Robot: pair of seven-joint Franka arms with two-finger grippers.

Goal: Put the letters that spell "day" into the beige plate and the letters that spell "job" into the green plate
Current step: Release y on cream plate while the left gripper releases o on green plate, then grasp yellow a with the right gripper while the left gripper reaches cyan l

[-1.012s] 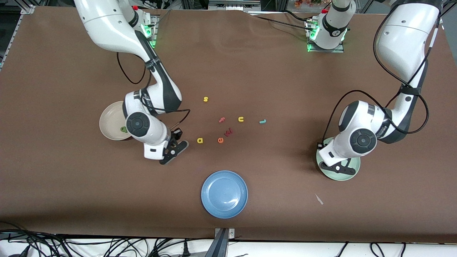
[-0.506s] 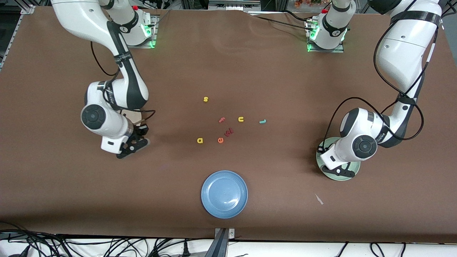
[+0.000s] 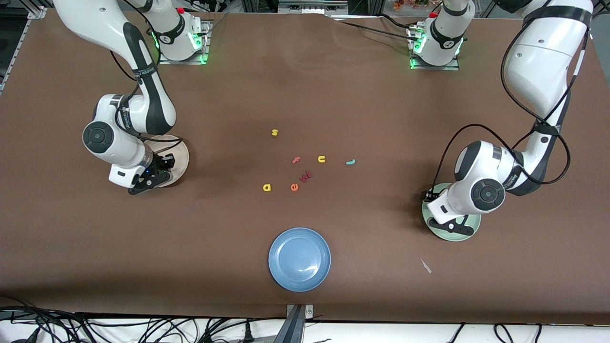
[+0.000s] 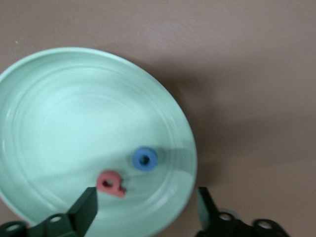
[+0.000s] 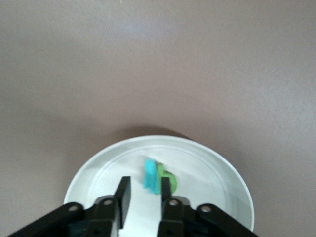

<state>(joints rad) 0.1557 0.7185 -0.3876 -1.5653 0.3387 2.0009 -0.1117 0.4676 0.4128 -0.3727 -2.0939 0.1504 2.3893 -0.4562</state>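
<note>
1. Right gripper (image 5: pixel 144 200) has swung over the beige plate (image 3: pixel 180 155). Its jaws are slightly parted and the y (image 5: pixel 149 180) looks dropped beside the d (image 5: pixel 167 180).
2. Left gripper (image 4: pixel 147 215) over the green plate (image 4: pixel 59 123) has just spread and holds nothing. The o (image 4: pixel 145 159) and b (image 4: pixel 109 182) lie inside.
3. Remaining on the table: a (image 3: pixel 267 187), j (image 3: pixel 350 162) and several other letters.

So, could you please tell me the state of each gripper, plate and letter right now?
Left gripper: open, over the green plate.
Right gripper: open, over the beige plate.
Green plate: holds the blue o and red b.
Beige plate: holds the green d with the teal y against it.
Yellow a: on the table, not yet placed.
Teal j and the remaining letters: on the table, not yet placed.
</note>
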